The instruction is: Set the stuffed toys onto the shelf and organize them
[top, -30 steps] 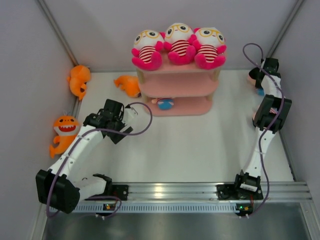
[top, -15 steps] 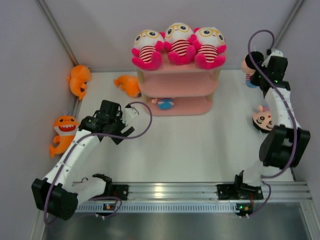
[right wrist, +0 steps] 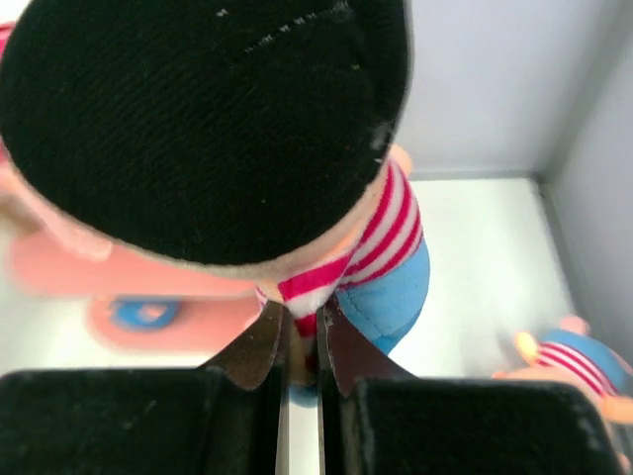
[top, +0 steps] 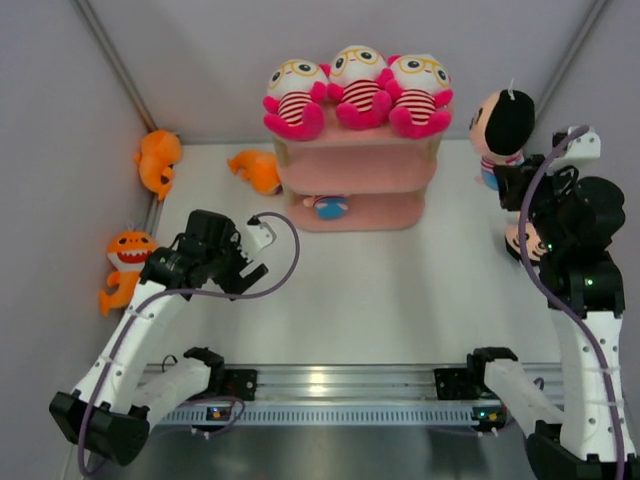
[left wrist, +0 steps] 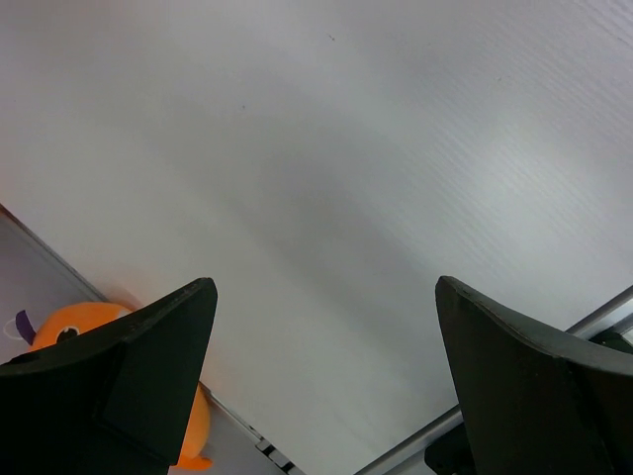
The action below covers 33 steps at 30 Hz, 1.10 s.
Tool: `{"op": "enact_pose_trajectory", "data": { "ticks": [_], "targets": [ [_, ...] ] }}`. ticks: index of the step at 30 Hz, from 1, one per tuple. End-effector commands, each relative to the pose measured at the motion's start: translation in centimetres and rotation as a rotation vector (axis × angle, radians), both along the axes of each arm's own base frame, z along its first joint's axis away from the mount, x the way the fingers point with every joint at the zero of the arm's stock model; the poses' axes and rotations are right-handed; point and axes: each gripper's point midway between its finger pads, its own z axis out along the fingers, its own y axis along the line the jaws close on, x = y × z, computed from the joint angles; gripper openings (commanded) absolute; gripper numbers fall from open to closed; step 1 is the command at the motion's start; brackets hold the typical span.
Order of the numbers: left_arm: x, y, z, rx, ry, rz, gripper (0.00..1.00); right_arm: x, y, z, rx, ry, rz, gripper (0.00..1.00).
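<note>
The pink shelf stands at the back centre with three white-faced striped plushes in a row on its top board. A small blue doll lies on the bottom board. My right gripper is shut on the striped body of a black-haired, blue-bodied doll, held in the air right of the shelf; the right wrist view shows it pinched in the gripper. Another doll lies on the table below. My left gripper is open and empty above bare table.
Three orange sharks lie at the left: one in the back corner, one beside the shelf, one by the left wall, also in the left wrist view. Walls close both sides. The metal rail runs along the front.
My right arm has lifted the black-haired doll up off the back right of the table and swung nearer. My left arm has drawn back a little toward the front.
</note>
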Motion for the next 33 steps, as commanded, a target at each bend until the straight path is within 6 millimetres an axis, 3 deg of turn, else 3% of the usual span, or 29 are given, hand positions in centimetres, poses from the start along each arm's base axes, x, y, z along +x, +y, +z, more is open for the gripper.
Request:
{"op": "enact_pose_trajectory", "data": {
  "ticks": [1, 4, 5, 6, 7, 8, 10, 11, 12, 14, 16, 18, 19, 24, 29, 33],
  "targets": [
    [-0.6, -1.0, 1.8, -0.063, -0.032, -0.042, 0.98, -4.5, 7.5, 0.8, -0.059, -0.024, 0.472, 0.0],
    [-0.8, -1.6, 2.9, -0.104, -0.053, -0.053, 0.98, -9.4, 14.9, 1.0, 0.031, -0.024, 1.0, 0.0],
    [-0.8, -1.8, 3.4, -0.118, -0.061, -0.058, 0.98, -8.6, 15.3, 0.5, 0.021, -0.016, 0.97, 0.0],
    [-1.0, -1.9, 3.6, -0.127, -0.064, -0.063, 0.98, -9.5, 16.5, -0.1, -0.003, -0.005, 1.035, 0.0],
    [-1.2, -2.0, 4.0, -0.137, -0.072, -0.071, 0.98, -7.8, 16.6, -1.1, -0.049, 0.014, 0.941, 0.0],
    [-1.6, -2.0, 4.3, -0.143, -0.072, -0.077, 0.98, -9.1, 19.2, -2.4, -0.102, 0.021, 1.023, 0.0],
    [-2.2, -2.6, 5.3, -0.178, -0.092, -0.111, 0.98, -9.4, 22.1, -4.0, -0.115, 0.047, 1.088, 0.0],
    [-2.6, -2.7, 5.5, -0.186, -0.088, -0.119, 0.98, -10.9, 24.3, -5.5, -0.103, 0.075, 1.18, 0.0],
    [-2.8, -2.7, 5.7, -0.192, -0.089, -0.125, 0.98, -11.2, 25.9, -4.7, -0.058, 0.025, 1.225, 0.0],
    [-3.3, -2.9, 6.1, -0.204, -0.092, -0.147, 0.98, -13.0, 28.9, -6.9, -0.014, 0.075, 1.349, 0.0],
    [-3.7, -3.1, 6.2, -0.211, -0.085, -0.171, 0.98, -13.6, 31.5, -7.5, 0.023, 0.049, 1.446, 0.0],
    [-4.4, -3.3, 6.0, -0.215, -0.062, -0.196, 0.98, -13.8, 33.2, -8.7, 0.049, 0.079, 1.482, 0.0],
    [-4.8, -3.7, 6.1, -0.23, -0.057, -0.227, 0.98, -13.1, 34.1, -10.2, 0.032, 0.111, 1.483, 0.0],
    [-5.3, -4.6, 6.5, -0.26, -0.049, -0.288, 0.98, -13.2, 36.6, -14.5, 0.04, 0.201, 1.545, 0.0],
    [-5.7, -6.0, 6.2, -0.291, -0.016, -0.369, 0.98, -13.6, 38.0, -15.3, 0.047, 0.211, 1.593, 0.0],
    [-5.4, -6.5, 7.1, -0.301, -0.035, -0.397, 0.98, -13.5, 38.5, -17.0, 0.045, 0.247, 1.604, 0.0]
  ]
}}
